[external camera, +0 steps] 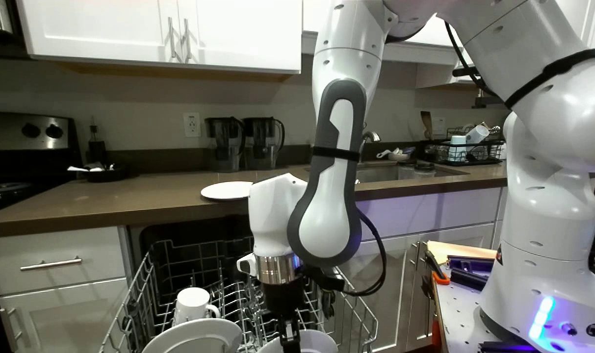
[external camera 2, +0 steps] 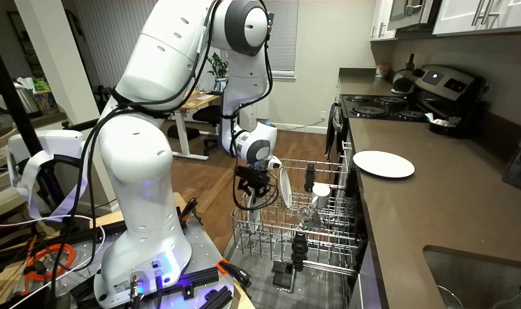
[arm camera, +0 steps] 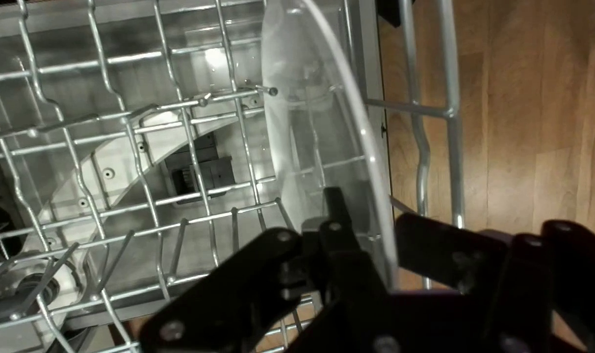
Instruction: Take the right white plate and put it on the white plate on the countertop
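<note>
White mug [external camera 2: 321, 195], second white plate [external camera 2: 285, 188], wire tines [arm camera: 177, 251] in dishwasher rack [external camera 2: 264, 232], near gripper [arm camera: 371, 211]; jaws parted, right white plate [arm camera: 369, 145] between them, touch unclear.

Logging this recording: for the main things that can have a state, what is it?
Dishwasher rack: pulled out
Right white plate: on edge in the rack
Gripper: jaws open, one either side of that plate's rim
Other racked plate: on edge
Countertop plate: lying flat, nothing stacked on it
Mug: in the rack, apparently upside down
Upper cabinet doors: shut
Drawer: shut
Pitchers: upright, fill level unclear
</note>
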